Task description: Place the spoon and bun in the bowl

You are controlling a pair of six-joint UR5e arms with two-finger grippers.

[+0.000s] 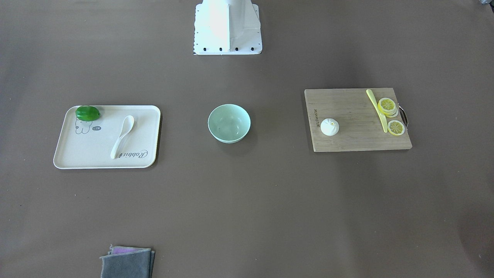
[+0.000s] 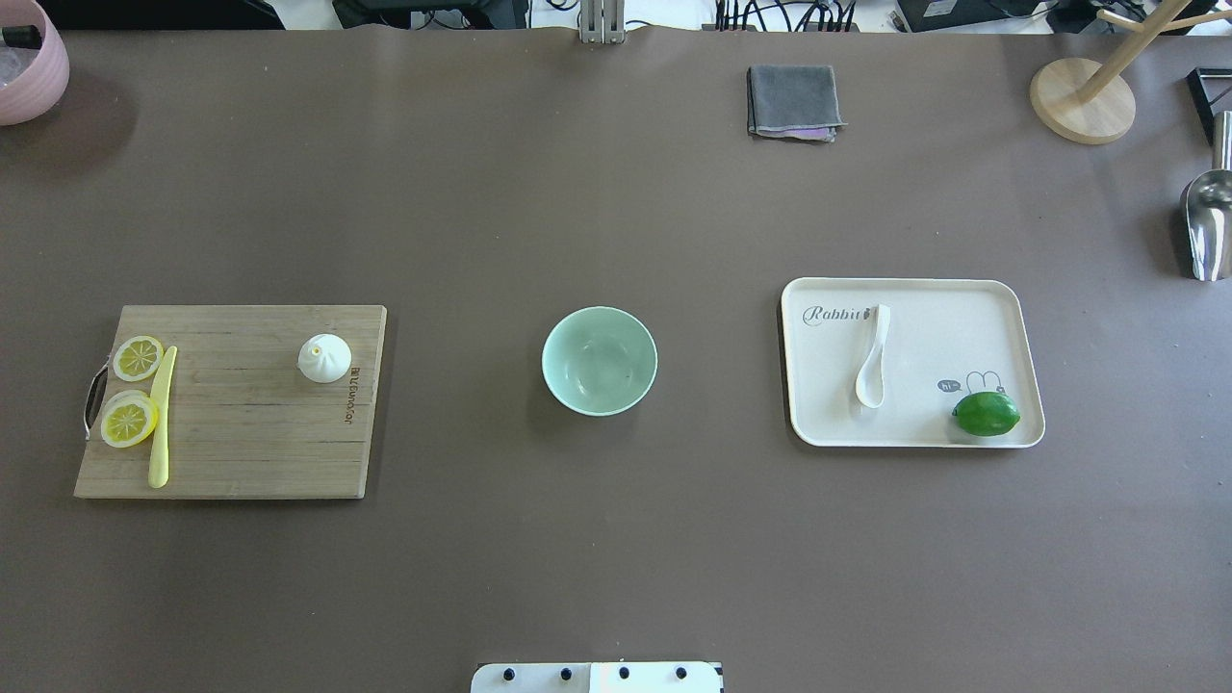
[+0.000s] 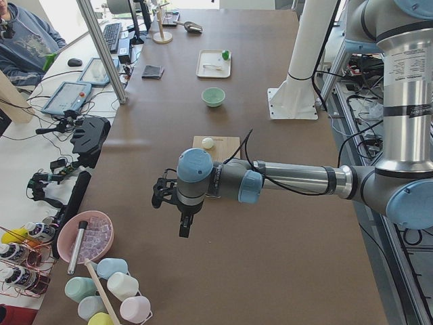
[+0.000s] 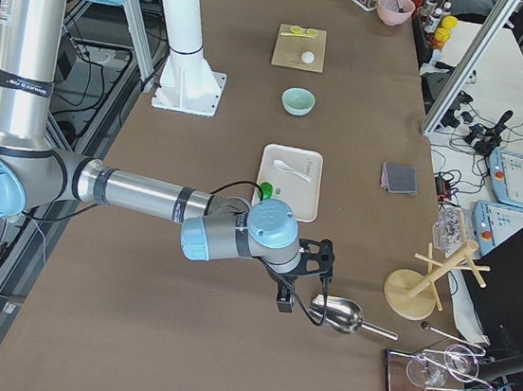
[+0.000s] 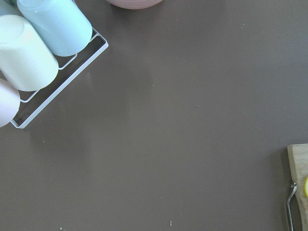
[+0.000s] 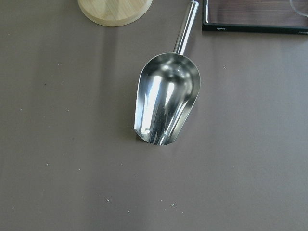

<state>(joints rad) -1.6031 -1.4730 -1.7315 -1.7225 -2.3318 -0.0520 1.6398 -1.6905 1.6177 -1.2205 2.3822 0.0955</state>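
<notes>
The cream-white spoon [image 2: 873,356] lies on a cream tray [image 2: 1001,327] on the table's right, scoop toward the robot. The white pleated bun [image 2: 323,358] stands on a wooden cutting board [image 2: 241,433] on the left. The mint-green bowl [image 2: 599,360] stands empty between them at the table's middle. My left gripper [image 3: 166,193] shows only in the exterior left view, past the board's outer end; I cannot tell whether it is open or closed. My right gripper [image 4: 316,259] shows only in the exterior right view, beyond the tray over a metal scoop [image 6: 166,103]; I cannot tell whether it is open or closed.
A green lime [image 2: 986,414] lies on the tray. Lemon slices [image 2: 130,419] and a yellow knife [image 2: 161,419] lie on the board. A grey cloth [image 2: 792,101] lies at the far edge. A pink bowl [image 2: 29,63], a cup rack [image 5: 43,48] and a wooden stand [image 2: 1083,101] sit at the table's ends.
</notes>
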